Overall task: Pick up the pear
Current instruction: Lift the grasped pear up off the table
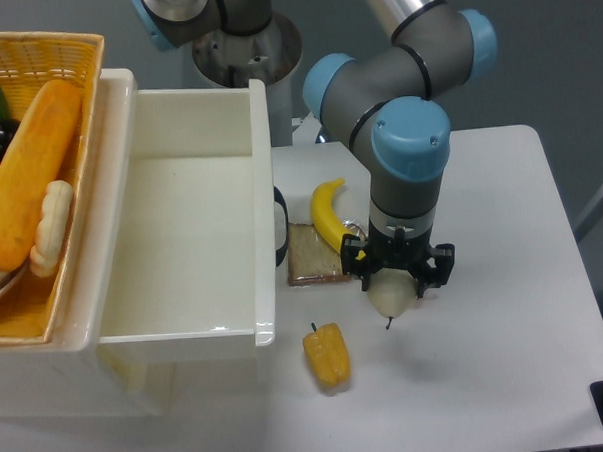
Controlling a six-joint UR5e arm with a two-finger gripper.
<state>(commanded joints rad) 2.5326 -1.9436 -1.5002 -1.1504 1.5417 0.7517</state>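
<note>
The pear [391, 298] is a small pale cream fruit with a thin dark stem pointing down. It hangs in the air above the white table [505, 307], right of the centre of the camera view. My gripper [396, 274] is shut on the pear from above, a black finger on each side of it. The arm's blue-capped wrist rises straight above the gripper.
An orange-yellow bell pepper [327, 355] lies on the table just left and below the pear. A banana [333, 223] and a slice of brown bread [315, 255] lie behind. A large white bin [197, 231] and a wicker basket [36, 107] of food fill the left side.
</note>
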